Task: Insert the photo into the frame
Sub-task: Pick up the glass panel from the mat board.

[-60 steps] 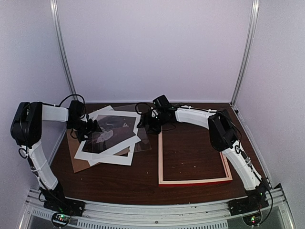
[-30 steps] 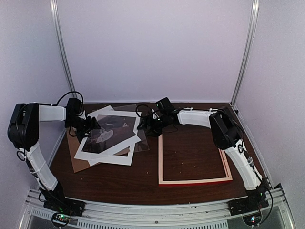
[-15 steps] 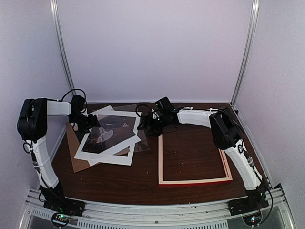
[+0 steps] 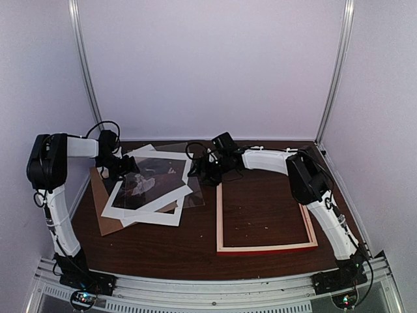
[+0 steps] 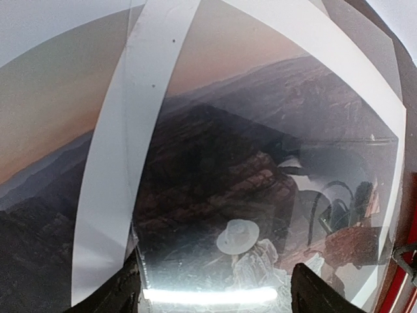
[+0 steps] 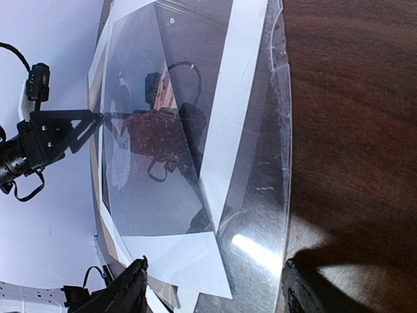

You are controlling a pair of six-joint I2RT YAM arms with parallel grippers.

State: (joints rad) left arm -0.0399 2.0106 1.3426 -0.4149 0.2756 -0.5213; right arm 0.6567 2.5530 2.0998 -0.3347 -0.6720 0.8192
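The left end effector [image 4: 128, 167] is held low over the left edge of a stack of flat sheets on the desk [image 4: 163, 251], and its jaws are spread wide with nothing caught between them. The photo [image 4: 146, 181] is found directly ahead of and beneath its fingertips [image 5: 127, 293]; in the left wrist view the small white-hatted figure is seen just beyond the gap between them. A clear sheet [image 6: 260, 215] is laid over the print, and glare and reflections are thrown across it. A white mat [image 4: 153, 212] and a brown backing board [image 4: 104, 212] are stacked in the same pile; their exact order cannot be told.

The right end effector [image 4: 201, 172] is poised at the opposite, right edge of the pile, facing the left one. Its jaws are likewise parted wide and nothing is gripped. The edge of the clear sheet is seen just ahead of its fingers, with the photo farther on, between the two end effectors.

The frame [image 4: 267, 248] is laid flat on the desk, pale side up, just beside and nearer than the right end effector, well apart from the left one.
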